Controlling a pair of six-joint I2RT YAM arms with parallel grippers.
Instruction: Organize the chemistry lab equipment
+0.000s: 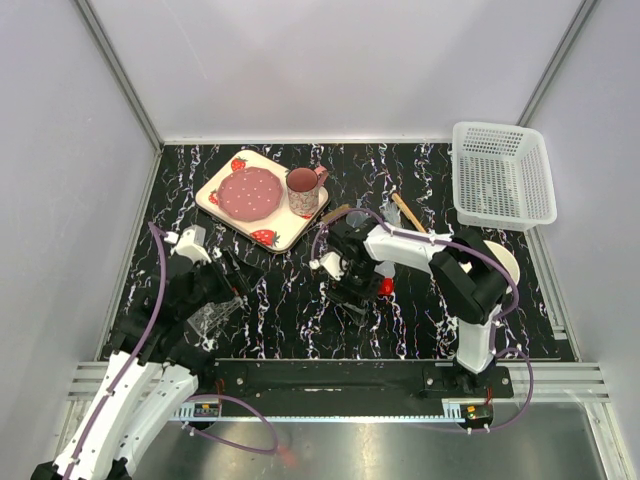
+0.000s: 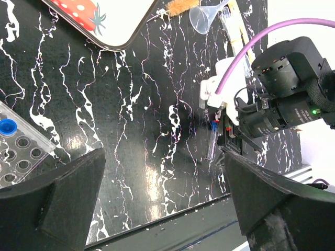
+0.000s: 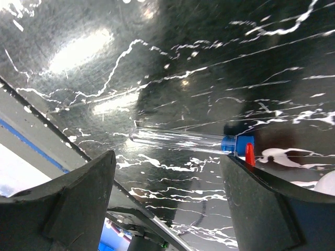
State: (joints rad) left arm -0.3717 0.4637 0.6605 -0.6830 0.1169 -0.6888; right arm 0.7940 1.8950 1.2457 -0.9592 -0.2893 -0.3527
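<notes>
Right gripper [image 3: 167,162]: fingers [image 3: 78,198] spread wide, gripping nothing. One blue-capped tube [image 3: 183,140] lies flat on the tabletop [image 3: 157,63] in the gap between them, cap end just beside one finger; can't tell if it touches. The red cap of the squeeze bottle [image 3: 249,154] is right next to the tube's cap.

Left gripper [image 2: 163,157]: fingers fully apart, empty, held well above bare table.

Tube rack [image 2: 21,146] is at the left arm's side with one blue-capped tube seated in it; the other holes in view are empty.

Funnel [image 2: 204,18] and droppers [image 2: 233,29] lie just past the right gripper, near the strawberry tray [image 1: 215,205]. The tray holds a pink plate [image 1: 250,192] and mug [image 1: 303,192].

White basket [image 1: 503,175] in the far right corner; no contents visible. Wooden-handled tool [image 1: 408,212] lies on the table near it.

Surface is black marble-look; walls plain white.
</notes>
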